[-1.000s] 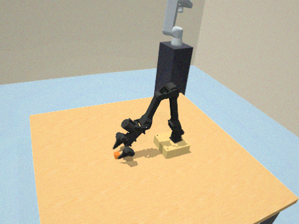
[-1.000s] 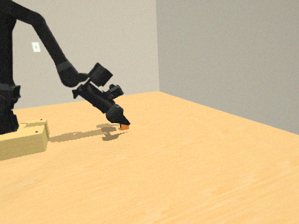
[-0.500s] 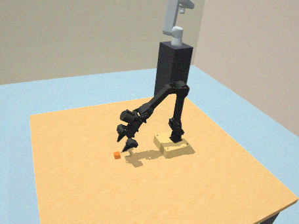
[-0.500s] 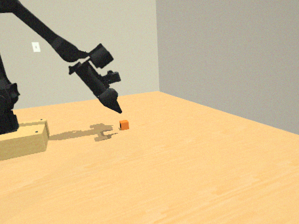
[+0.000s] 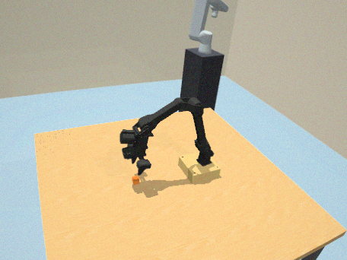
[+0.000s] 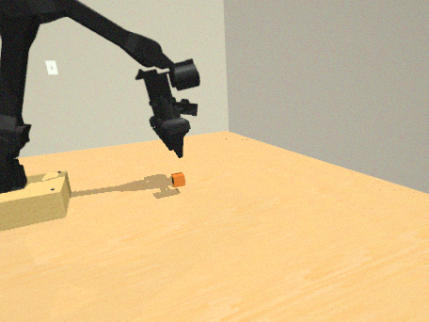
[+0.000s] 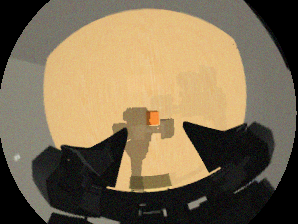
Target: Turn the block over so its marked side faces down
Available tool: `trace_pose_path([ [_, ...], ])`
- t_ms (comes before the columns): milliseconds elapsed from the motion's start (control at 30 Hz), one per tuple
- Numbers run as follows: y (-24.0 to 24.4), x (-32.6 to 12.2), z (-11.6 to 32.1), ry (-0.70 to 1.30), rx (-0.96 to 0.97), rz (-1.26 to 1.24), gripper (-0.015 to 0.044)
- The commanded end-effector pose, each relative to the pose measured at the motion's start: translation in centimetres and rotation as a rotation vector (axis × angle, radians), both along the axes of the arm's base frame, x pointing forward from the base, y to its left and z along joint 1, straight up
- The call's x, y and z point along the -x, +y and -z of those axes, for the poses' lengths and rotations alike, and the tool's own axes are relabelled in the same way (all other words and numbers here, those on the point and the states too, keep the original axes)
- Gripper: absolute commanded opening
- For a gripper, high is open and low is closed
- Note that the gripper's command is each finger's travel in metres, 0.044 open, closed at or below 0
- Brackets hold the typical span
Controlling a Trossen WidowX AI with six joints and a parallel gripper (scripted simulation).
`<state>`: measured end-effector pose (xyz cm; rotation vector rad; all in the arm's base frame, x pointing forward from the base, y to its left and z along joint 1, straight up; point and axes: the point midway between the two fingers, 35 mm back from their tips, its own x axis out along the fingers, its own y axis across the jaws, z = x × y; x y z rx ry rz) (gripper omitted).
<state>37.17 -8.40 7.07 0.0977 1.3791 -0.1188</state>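
An orange block [image 5: 135, 180] [image 6: 178, 179] [image 7: 153, 118] rests on the wooden table [image 5: 95, 220] [image 6: 282, 235] [image 7: 100, 60]. In the exterior view its side toward the arm's base shows a dark patch with an orange rim; its top looks plain orange. Its underside is hidden. My gripper [image 5: 136, 167] [image 6: 181, 156] [image 7: 156, 127] is open and empty, pointing steeply down above the block without touching it. In the wrist view the block shows between the two fingers' lines, slightly beyond the tips.
The arm stands on a pale yellow box [image 5: 207, 175] [image 6: 33, 209], on the table to the right of the block in the top view. A dark pedestal [image 5: 202, 76] with a grey-white arm [image 5: 205, 38] stands beyond the table's back edge. The arm's shadow falls beside the block.
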Motion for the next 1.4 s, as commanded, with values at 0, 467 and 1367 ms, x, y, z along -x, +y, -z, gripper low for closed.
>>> trace_pose_path([
  [0, -0.1, -0.4, -0.7, 0.134, -0.018, 0.008, 0.0440],
  [467, -0.1, -0.5, 2.7, 0.155, -0.021, 0.008, 0.0440],
  [1367, -0.1, -0.6, 7.4, 0.155, -0.021, 0.008, 0.0440],
])
